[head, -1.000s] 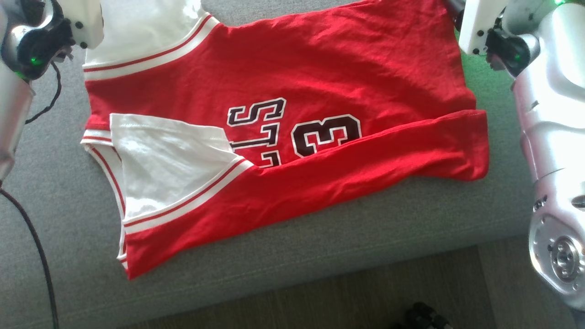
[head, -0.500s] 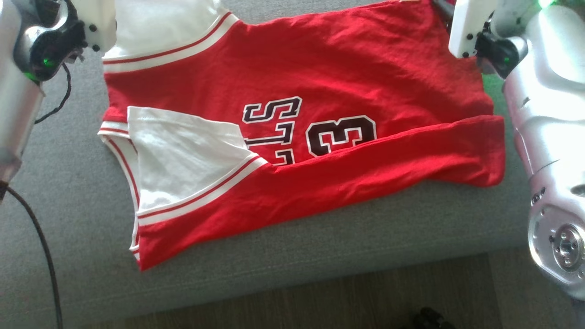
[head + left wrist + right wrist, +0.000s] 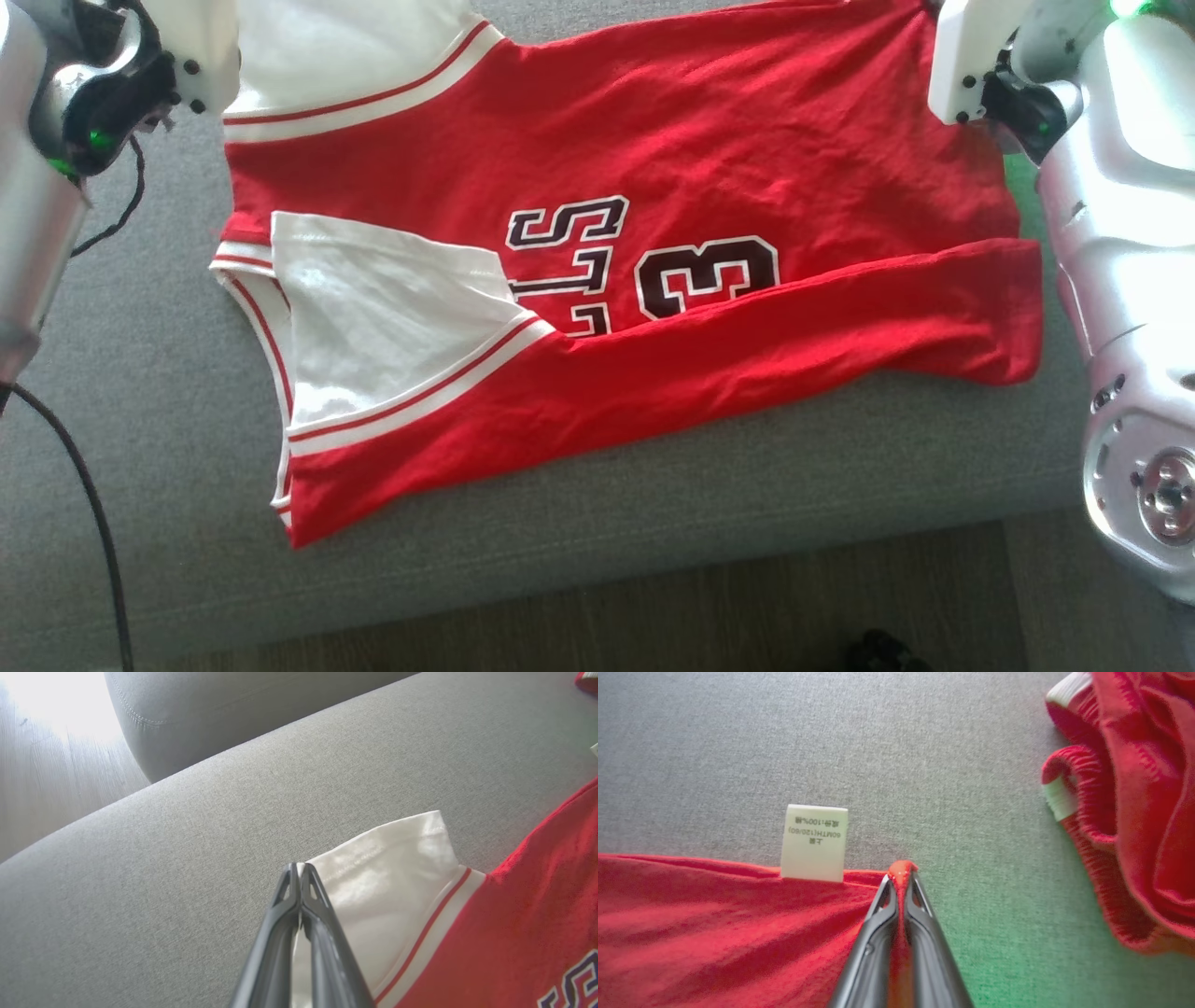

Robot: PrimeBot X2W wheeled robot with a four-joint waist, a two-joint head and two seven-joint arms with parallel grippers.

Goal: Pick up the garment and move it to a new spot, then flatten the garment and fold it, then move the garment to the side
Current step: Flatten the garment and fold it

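**A:** What takes up the most room?

**B:** A grey sofa cushion (image 3: 140, 373), with a strip of wood floor (image 3: 653, 616) along its near side. The red-and-white jersey (image 3: 747, 140) lies spread across the cushion. Its near edge is folded up over part of the black lettering and number.

**A:** Anything else on the cushion?

**B:** In the right wrist view a second red garment (image 3: 1134, 812) lies crumpled, apart from the jersey's edge.

**A:** And the grippers?

**B:** The left gripper (image 3: 299, 868) is pinched tight on the hem of the white sleeve (image 3: 387, 868), at the jersey's far left corner. The right gripper (image 3: 902, 877) is clamped on the far red corner, and a nub of cloth pokes out past its tips.

**A:** Smaller details?

**B:** A white care label (image 3: 815, 842) sticks out from the red edge, just beside the right gripper's fingers.
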